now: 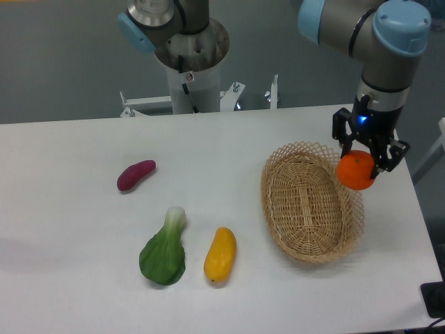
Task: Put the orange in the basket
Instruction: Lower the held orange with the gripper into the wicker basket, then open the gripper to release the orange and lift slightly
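The orange [356,171] is a small round bright-orange fruit held between my gripper's fingers. My gripper [363,158] is shut on it and hangs over the right rim of the basket, above the table. The basket [310,202] is an oval, light tan woven wicker basket with a lacy looped rim, standing on the right half of the white table. Nothing lies inside it.
A yellow-orange mango-like fruit [220,255] lies left of the basket, a green bok choy [165,252] beside it, and a purple sweet potato [135,175] farther left. The arm's base column [189,66] stands at the table's back edge. The table's right edge [424,216] is close to the basket.
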{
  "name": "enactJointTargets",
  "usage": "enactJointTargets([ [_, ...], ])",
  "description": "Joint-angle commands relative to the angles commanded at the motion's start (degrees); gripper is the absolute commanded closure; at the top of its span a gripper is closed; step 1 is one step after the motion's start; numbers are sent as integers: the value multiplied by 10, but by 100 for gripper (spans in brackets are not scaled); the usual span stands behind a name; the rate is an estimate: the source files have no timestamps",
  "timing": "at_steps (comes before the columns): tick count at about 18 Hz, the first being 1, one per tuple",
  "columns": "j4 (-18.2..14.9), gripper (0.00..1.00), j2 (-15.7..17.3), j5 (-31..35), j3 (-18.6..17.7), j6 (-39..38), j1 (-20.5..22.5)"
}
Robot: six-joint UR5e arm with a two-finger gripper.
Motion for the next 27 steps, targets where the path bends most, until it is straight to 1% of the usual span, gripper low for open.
enactJointTargets([
  [8, 4, 60, -2, 3, -12, -3, 0],
  [10, 10, 60, -2, 4, -26, -4, -1],
  [11, 28, 60, -3, 4, -38, -7, -1],
  [12, 58, 60, -4, 4, -54, -18, -2],
  [14, 138, 60, -12, 5, -96, -42, -4],
  [15, 146, 60, -18, 6, -100, -43, -4],
  [17, 150, 60, -37, 6, -103, -57, -4],
  [19, 150, 60, -48, 6, -105, -103, -12],
  [20, 152, 60, -61, 4, -105, -131, -14],
  [23, 152, 59, -75, 1, -100, -192, -24],
  [24, 153, 59, -84, 2, -98, -216, -28],
  [27, 153, 57, -93, 2, -97, -233, -34],
])
